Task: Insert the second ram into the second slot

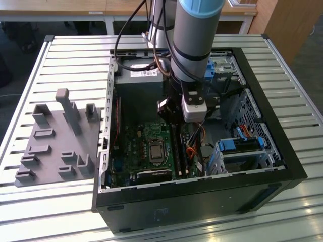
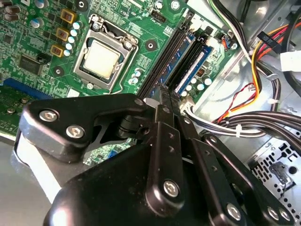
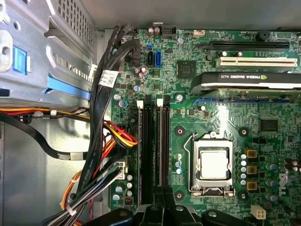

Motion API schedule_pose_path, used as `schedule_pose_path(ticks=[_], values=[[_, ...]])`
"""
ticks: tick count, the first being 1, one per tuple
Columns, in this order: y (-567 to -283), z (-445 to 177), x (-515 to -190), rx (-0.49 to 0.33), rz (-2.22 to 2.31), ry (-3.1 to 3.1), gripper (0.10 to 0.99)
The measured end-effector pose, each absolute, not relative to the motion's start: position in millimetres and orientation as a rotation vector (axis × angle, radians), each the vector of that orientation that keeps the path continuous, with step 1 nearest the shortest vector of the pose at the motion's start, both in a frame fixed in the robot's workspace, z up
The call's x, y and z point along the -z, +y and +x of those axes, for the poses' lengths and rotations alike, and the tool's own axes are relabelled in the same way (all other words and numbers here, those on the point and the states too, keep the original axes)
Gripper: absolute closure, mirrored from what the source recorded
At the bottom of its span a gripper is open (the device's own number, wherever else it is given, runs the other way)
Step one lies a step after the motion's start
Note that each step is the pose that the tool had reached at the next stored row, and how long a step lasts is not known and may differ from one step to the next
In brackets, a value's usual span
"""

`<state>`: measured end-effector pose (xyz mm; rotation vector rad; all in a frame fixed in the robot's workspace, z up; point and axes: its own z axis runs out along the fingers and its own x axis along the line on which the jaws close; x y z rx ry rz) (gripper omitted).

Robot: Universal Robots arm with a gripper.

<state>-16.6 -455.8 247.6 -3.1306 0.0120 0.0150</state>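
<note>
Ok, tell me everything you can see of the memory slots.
The memory slots are four long, narrow black plastic channels lying parallel on the green motherboard beside the CPU socket, white latches at one end. In the second wrist view the one farthest from the socket shows blue along it. The gripper hangs above them.

Green motherboard (image 3: pixel 225 117) speckled with tiny silver and black parts, a silvery CPU (image 3: pixel 214 164) square at its centre. Black RAM slots (image 3: pixel 154 146) run alongside, and the ram (image 2: pixel 192 63) seated there shows dark blue in the second wrist view. Black gripper (image 2: pixel 162 101) with silver screws. Cable bundle (image 3: pixel 106 141) mostly black, threaded with yellow, red and orange. Black case (image 1: pixel 202 196), blue drive latches (image 1: pixel 242 146), grey tray (image 1: pixel 55 141), pale ribbed table (image 1: pixel 60 55).
</note>
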Motion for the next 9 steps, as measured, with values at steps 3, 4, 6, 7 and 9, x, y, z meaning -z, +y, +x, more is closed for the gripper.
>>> schedule_pose_path(ticks=[3, 4, 6, 7, 9], values=[[-455.8, -16.6, -249.9, -0.015, -3.131, 0.012, 0.961], [-455.8, -16.6, -249.9, -0.015, -3.130, 0.012, 0.961], [-455.8, -16.6, -250.2, -0.015, -3.130, 0.012, 0.961], [-455.8, -16.6, -250.2, -0.015, -3.130, 0.012, 0.961], [-455.8, -16.6, -250.2, -0.015, -3.130, 0.012, 0.961]])
